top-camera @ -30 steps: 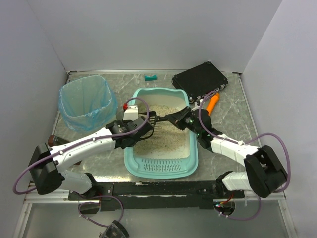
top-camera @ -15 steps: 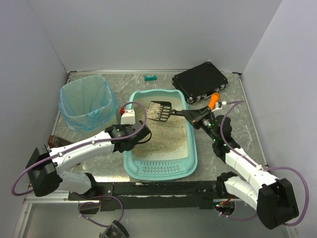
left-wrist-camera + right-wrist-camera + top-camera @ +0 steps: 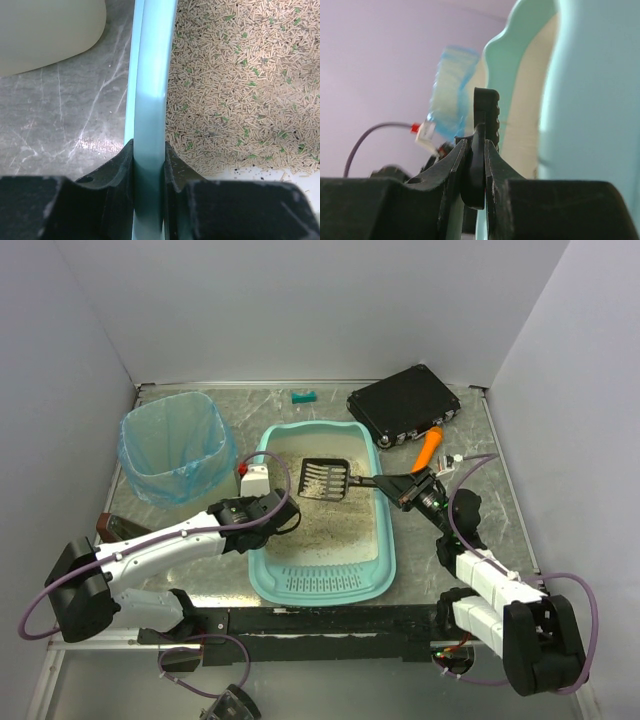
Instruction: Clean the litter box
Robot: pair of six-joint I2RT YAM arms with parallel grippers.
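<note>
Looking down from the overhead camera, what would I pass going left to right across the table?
Blue-bagged bin → teal litter box → orange object. The black scoop and black case overlap these, so they have no clear place in the order.

I count one litter box, one black scoop, one blue-bagged bin, one black case, one orange object, one small teal piece.

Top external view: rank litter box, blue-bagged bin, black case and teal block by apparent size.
1. litter box, clearly largest.
2. blue-bagged bin. Its rim stands nearer the camera, so its lead over the case may be exaggerated.
3. black case.
4. teal block, by far the smallest.
</note>
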